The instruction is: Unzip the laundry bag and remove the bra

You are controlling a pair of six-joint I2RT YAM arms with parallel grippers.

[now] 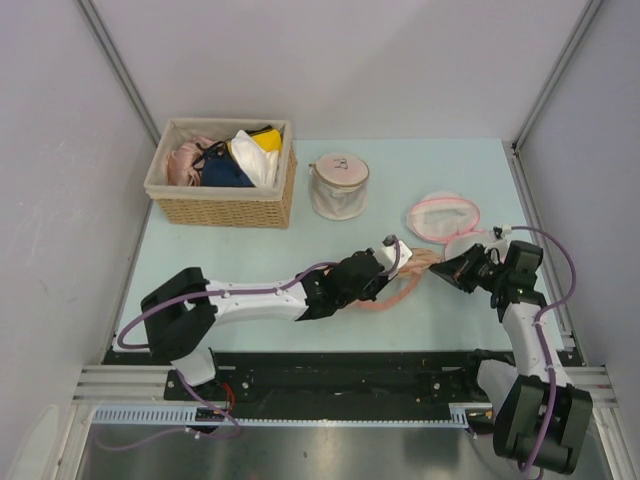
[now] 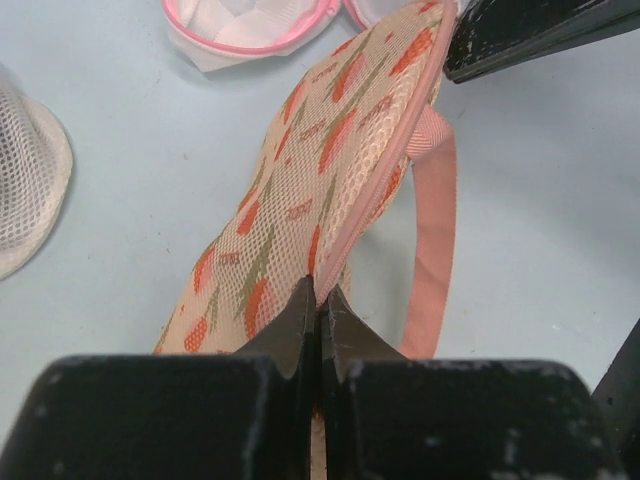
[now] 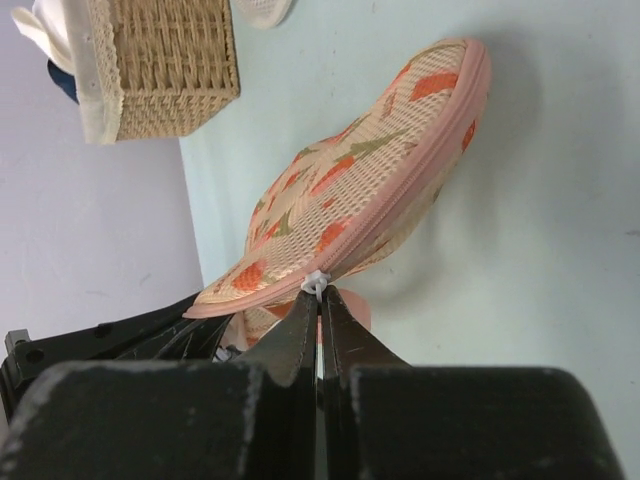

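Item: laundry bag (image 1: 408, 268), cream-peach mesh with pink-red prints and a pink zipper edge. It sits at about 4 o'clock from the centre of the table (image 1: 250, 255), held on edge between the two arms. Whether its lower side touches the table cannot be told. The zipper run facing the right wrist camera is shut. A pink strap loop (image 2: 436, 230) hangs off the bag at its 4 o'clock side in the left wrist view. Left fingers (image 2: 298, 322): clenched on the bag's seamed rim, tips together with fabric between them. Right fingers (image 3: 298, 335): clenched on the small white zipper pull (image 3: 316, 283) at the bag's near edge. Also on the table: a wicker basket (image 1: 222, 210) of mixed garments at 10 o'clock, a cylindrical white mesh bag (image 1: 338, 188) at 12 o'clock, and a round white mesh bag with pink rim (image 1: 443, 216) at 2 o'clock, near the right arm.
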